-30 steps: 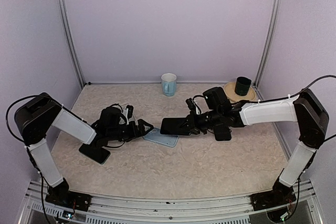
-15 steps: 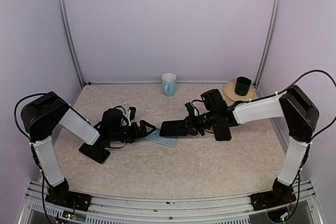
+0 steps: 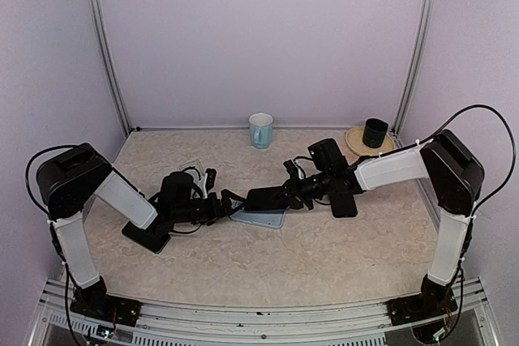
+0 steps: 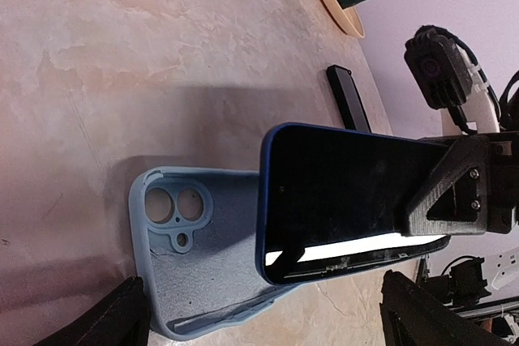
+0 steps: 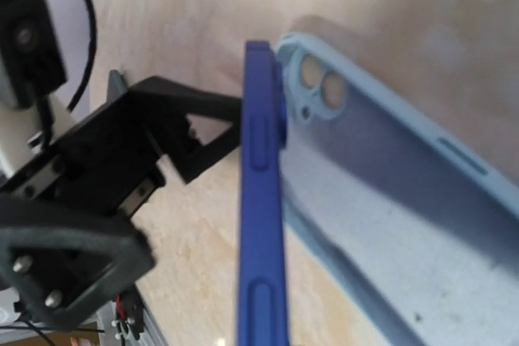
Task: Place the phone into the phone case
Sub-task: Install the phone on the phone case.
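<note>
The light blue phone case (image 3: 261,219) lies open side up on the table, camera holes toward the left (image 4: 174,207). The phone (image 3: 266,198), blue-edged with a dark screen (image 4: 349,192), hangs tilted over the case's right half, with my right gripper (image 3: 293,192) shut on its right end. In the right wrist view the phone (image 5: 261,224) shows edge-on beside the case (image 5: 389,224); my own fingers are hidden there. My left gripper (image 4: 272,322) is open and low, its fingertips (image 4: 122,318) on either side of the case's near end.
A white and blue mug (image 3: 260,130) stands at the back. A dark green cup (image 3: 375,132) sits on a tan plate (image 3: 355,143) at the back right. A black slab (image 3: 344,204) lies under the right arm, another (image 3: 146,237) under the left arm.
My left gripper has slid right toward the case, and the case has shifted right and turned squarer. The right gripper has brought the phone slightly left and lower over it.
</note>
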Robot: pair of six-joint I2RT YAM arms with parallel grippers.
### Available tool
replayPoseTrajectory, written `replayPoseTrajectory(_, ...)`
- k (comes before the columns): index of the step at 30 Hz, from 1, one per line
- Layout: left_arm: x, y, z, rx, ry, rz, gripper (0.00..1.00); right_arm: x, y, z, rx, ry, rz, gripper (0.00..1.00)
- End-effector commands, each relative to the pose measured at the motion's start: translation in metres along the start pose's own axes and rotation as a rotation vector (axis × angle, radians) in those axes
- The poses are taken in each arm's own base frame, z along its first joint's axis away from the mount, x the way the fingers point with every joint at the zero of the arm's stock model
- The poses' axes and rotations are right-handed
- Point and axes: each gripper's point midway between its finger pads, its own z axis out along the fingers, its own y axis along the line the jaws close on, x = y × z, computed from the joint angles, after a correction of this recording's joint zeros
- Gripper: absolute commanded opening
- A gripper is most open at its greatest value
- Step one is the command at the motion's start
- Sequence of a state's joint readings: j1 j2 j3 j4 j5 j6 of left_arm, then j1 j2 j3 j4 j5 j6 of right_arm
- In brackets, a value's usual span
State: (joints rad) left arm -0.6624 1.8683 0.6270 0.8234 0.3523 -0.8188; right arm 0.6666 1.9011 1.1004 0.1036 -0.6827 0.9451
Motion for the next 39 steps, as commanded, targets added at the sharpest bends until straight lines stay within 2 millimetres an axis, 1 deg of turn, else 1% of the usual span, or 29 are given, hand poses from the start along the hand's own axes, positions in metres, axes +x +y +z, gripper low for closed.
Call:
replayPoseTrajectory(1, 0.004, -0.004, 0.001, 0.027, 0.0, -0.003, 0.96, -0.015, 0.011, -0.003, -0.066, -0.015, -0.025, 0.0)
replayPoseTrajectory(6, 0.002, -0.005, 0.001, 0.029, -0.005, -0.003, 0.96, -0.012, 0.006, 0.002, -0.085, 0.019, -0.012, 0.0)
replayPoseTrajectory(14, 0.002, -0.002, 0.002, 0.018, -0.005, -0.005, 0.96, -0.007, -0.004, 0.009, -0.09, 0.048, 0.009, 0.0)
replayPoseTrajectory(23, 0.001, -0.002, 0.005, 0.019, -0.002, -0.004, 0.96, -0.004, -0.01, 0.016, -0.095, 0.078, 0.023, 0.0)
replayPoseTrajectory(30, -0.001, -0.001, 0.006, 0.018, -0.003, -0.002, 0.96, 0.003, -0.012, 0.02, -0.13, 0.121, 0.066, 0.0)
replayPoseTrajectory(39, -0.001, -0.002, 0.007, 0.023, -0.002, -0.002, 0.96, 0.006, -0.023, 0.026, -0.131, 0.152, 0.118, 0.0)
